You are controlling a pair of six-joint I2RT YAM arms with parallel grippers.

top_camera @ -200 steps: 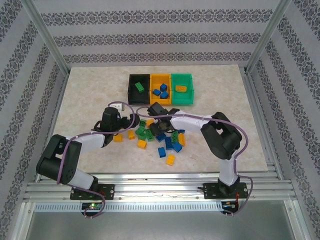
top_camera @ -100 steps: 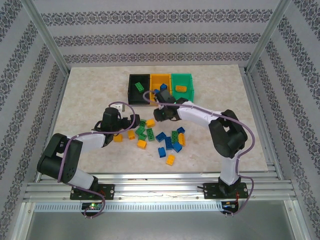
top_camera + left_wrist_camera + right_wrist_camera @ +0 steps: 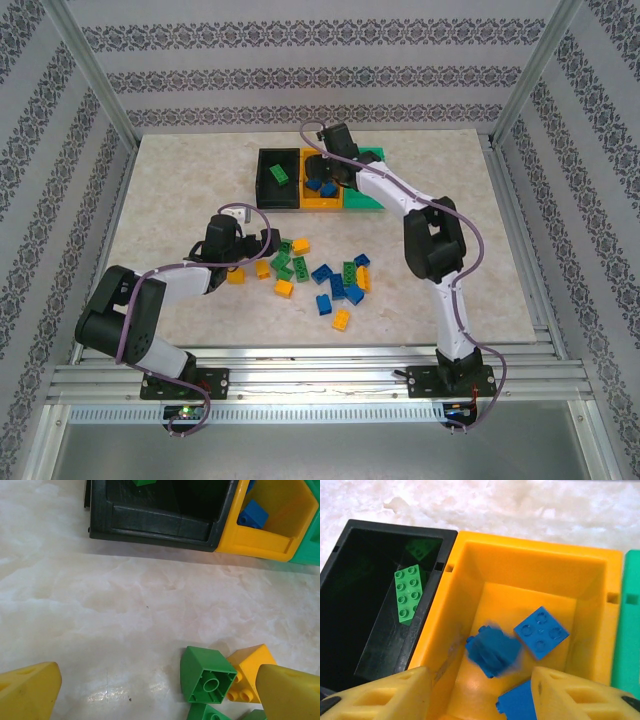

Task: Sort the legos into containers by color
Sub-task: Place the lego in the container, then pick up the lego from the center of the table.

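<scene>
The left gripper (image 3: pixel 266 240) sits low over the table (image 3: pixel 170 180) at the left edge of the loose legos (image 3: pixel 325 275). In its wrist view its yellow fingers (image 3: pixel 30 692) are spread wide with nothing between them. A green brick (image 3: pixel 206 675) and a yellow-orange brick (image 3: pixel 250 672) lie on the marble just inside the right-hand finger; whether they touch it cannot be told. Beyond them stands the black bin (image 3: pixel 262 180), holding a long green brick (image 3: pixel 409 594). Touching its right side is the yellow-orange bin (image 3: pixel 322 204), and the right gripper (image 3: pixel 325 172) hangs over it with its jaws wide apart and empty. Between its fingers (image 3: pixel 385 692) a blurred blue brick (image 3: pixel 493 650) shows inside that bin, clear of both. A square blue brick (image 3: pixel 541 632) lies just beside it, and another blue brick (image 3: pixel 517 705) lies nearer the camera. The green bin (image 3: pixel 372 203) closes the row on the right, partly under the right arm.
</scene>
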